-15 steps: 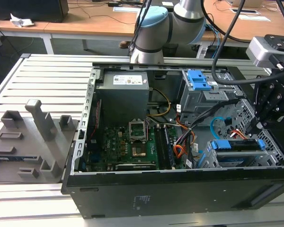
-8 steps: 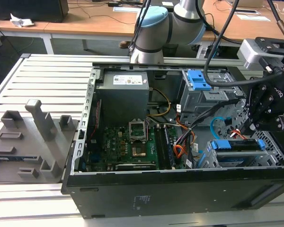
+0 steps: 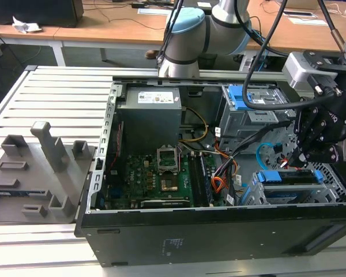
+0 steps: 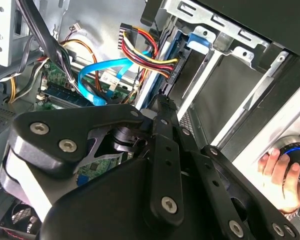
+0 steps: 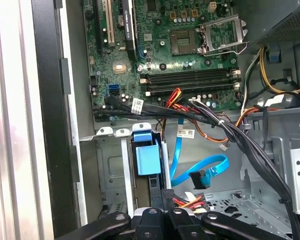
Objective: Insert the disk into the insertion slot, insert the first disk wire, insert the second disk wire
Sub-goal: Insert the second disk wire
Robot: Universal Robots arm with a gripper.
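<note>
Already the disk [image 5: 147,156] sits in the slot [image 5: 109,167], at the case's corner on the exterior view's right. Its long axis runs along the cage walls and its blue carrier stands out between the silver sheet metal; little of its labelled face shows. The gripper [image 4: 161,100] hangs right over the disk's connector end, fingers drawn together into one narrow tip; whether they pinch a plug I cannot tell. Just beside that tip the first wire [image 4: 150,52], the orange, red and yellow bundle, runs up to the disk's edge, so I judge its plug to be at or in its socket. The second wire [image 5: 200,167], a light-blue flat cable, loops loose over the case floor. Its dark plug [image 5: 197,180] lies near the fingertips but on the side away from the disk, apart from it and not yet inserted.
</note>
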